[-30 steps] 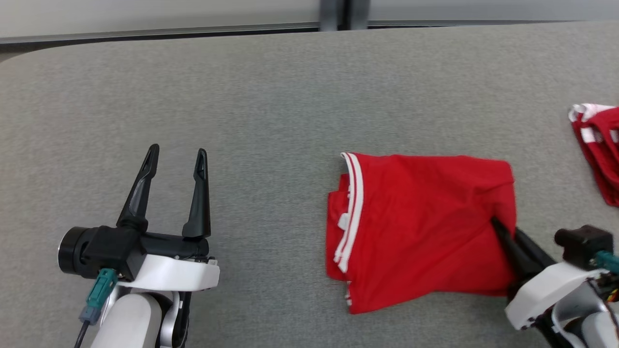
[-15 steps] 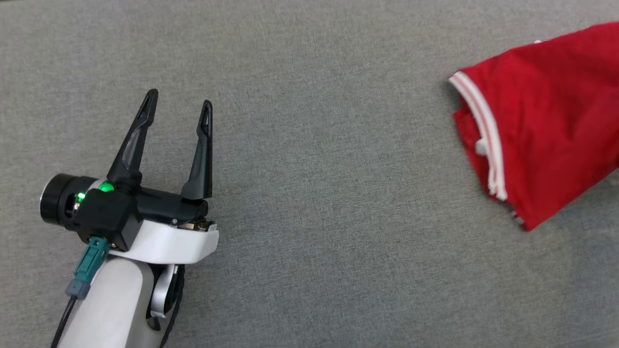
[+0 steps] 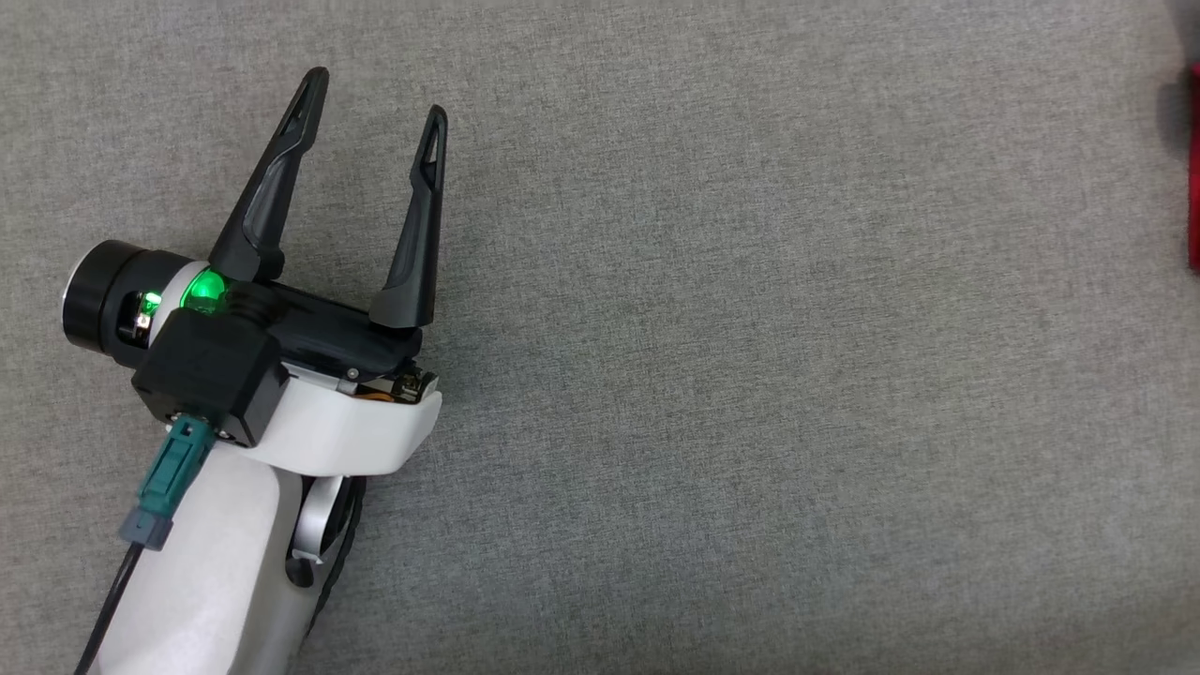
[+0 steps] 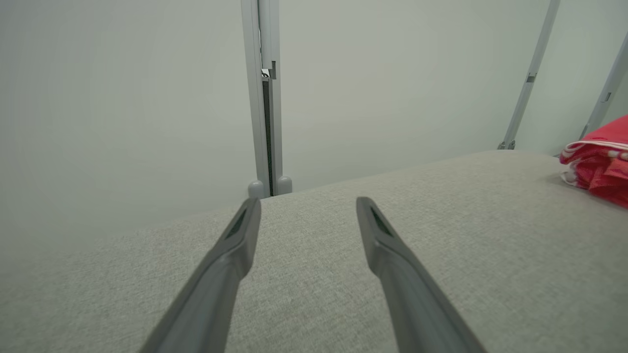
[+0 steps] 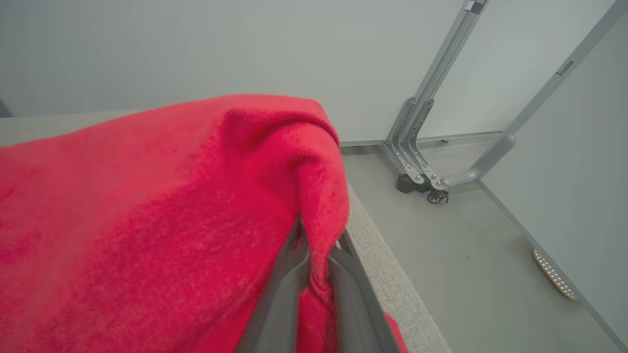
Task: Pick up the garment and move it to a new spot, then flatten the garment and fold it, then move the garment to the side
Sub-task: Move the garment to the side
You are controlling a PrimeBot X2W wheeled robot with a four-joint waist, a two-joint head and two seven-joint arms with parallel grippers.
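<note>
The left claw (image 4: 308, 203) hovers low over the grey desk (image 4: 490, 220), its two grey fingers (image 4: 225, 274) spread wide with nothing between them. At the right edge lies a bunched red garment (image 4: 598, 166) (white trim shows along its folds), well apart from the claw. Behind the desk stands a pale wall (image 4: 122, 98) with an upright post (image 4: 265, 98) and slanted metal struts (image 4: 532, 73).

You face a grey fabric-covered counter (image 3: 750, 375). Pale partition walls (image 4: 122, 98) joined by a metal post (image 4: 265, 98) stand behind it, a grey floor (image 5: 466, 245) beside it.
</note>
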